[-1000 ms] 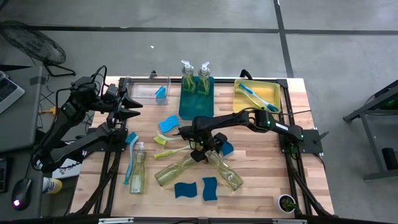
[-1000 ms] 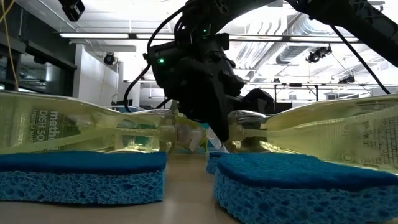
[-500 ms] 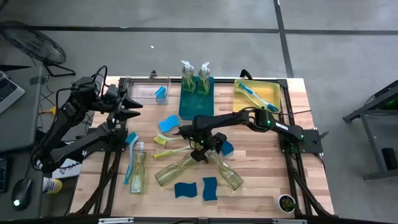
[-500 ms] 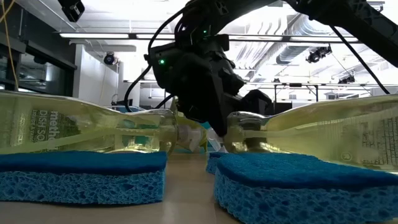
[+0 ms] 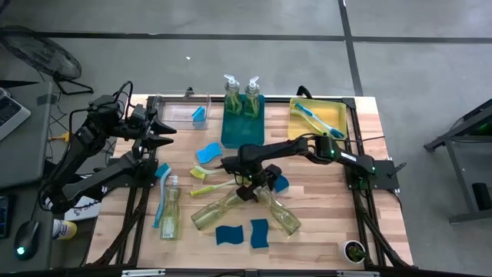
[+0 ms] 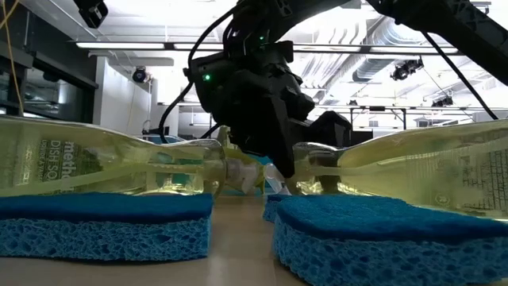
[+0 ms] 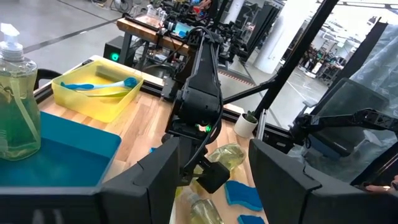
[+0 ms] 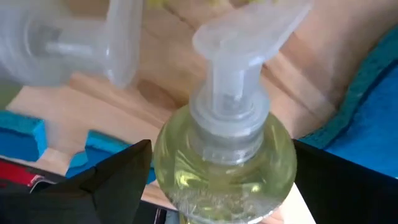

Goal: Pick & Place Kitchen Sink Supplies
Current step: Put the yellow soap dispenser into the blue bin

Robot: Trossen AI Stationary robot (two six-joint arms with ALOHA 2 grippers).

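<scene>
The right gripper, at the centre of the high view, has spread its fingers wider over the last second and now straddles the neck of a pump bottle lying on the table; the fingers flank it without pressing, so the grasp appears imminent rather than made. A second lying bottle crosses beside it, with two blue sponges below. The left gripper waits unchanged at the left, fingers partly apart, empty.
</scene>
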